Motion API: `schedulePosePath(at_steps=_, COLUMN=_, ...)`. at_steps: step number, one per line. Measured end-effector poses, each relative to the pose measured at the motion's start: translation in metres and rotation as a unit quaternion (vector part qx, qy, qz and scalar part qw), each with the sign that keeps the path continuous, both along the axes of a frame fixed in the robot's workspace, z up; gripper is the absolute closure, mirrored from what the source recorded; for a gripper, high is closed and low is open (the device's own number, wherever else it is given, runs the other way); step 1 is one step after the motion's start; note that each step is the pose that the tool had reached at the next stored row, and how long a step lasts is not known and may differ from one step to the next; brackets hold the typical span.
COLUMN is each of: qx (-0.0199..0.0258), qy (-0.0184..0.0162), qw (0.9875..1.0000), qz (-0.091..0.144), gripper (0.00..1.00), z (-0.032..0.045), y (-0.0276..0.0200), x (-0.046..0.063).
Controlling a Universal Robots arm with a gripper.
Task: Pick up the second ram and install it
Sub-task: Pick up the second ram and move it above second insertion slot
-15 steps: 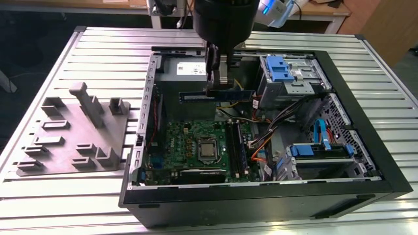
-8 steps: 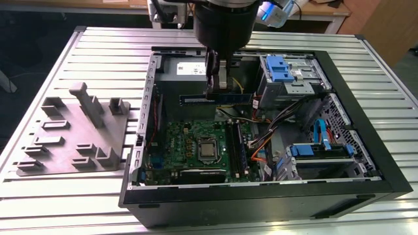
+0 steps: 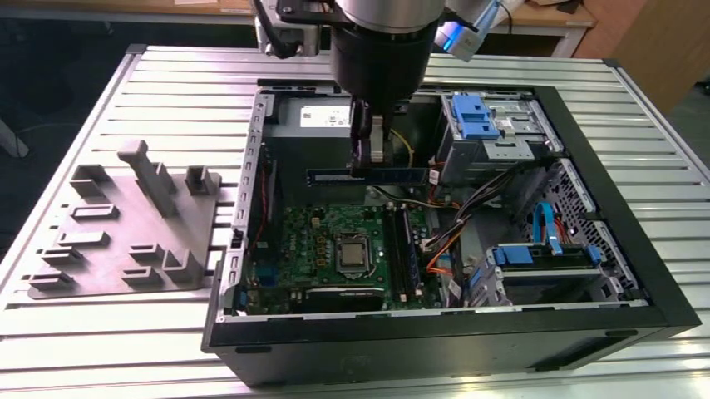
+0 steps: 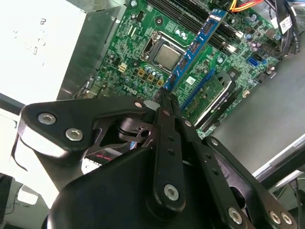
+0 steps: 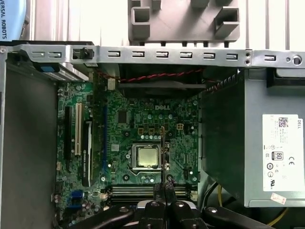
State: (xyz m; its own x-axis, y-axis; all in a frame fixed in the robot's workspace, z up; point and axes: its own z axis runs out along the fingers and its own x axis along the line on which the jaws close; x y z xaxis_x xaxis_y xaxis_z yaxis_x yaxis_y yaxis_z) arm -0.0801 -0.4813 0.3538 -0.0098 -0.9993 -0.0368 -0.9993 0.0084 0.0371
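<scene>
One slim circuit strip, the second ram, sits pinched between the closed fingers of the end effector. The fingers take it at about the middle of its length and by its upper long edge, so a like stretch juts out to either side. It hangs level and on edge in the air above the motherboard, over that board's far edge in the exterior view. It is clear of the board and touches nothing but the fingers. In the second wrist view the blue strip runs out from the fingertips over the motherboard, passing just beside the processor. In the first wrist view it shows edge-on as a thin line beside the processor, crosswise to the memory slots on the motherboard. By its look it is light, thin and stiff, and also delicate: the black chips and the lower contact edge should take no pressure or knocks. The flat faces near the upper edge seem the sound place to hold, and a central grip keeps it balanced. Such smooth faces in so narrow a pinch could let it twist or slip if it is pushed off-square.
</scene>
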Motion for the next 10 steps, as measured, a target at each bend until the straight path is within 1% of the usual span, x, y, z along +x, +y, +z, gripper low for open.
schedulePosePath(at_steps=8, qx=0.0007, qy=0.0000, qw=1.0000, qz=-0.003, gripper=0.89, z=-0.0108, y=0.0000, x=0.002)
schedulePosePath(at_steps=10, qx=0.0006, qy=0.0001, qw=1.0000, qz=-0.003, gripper=0.89, z=-0.0115, y=0.0000, x=0.002)
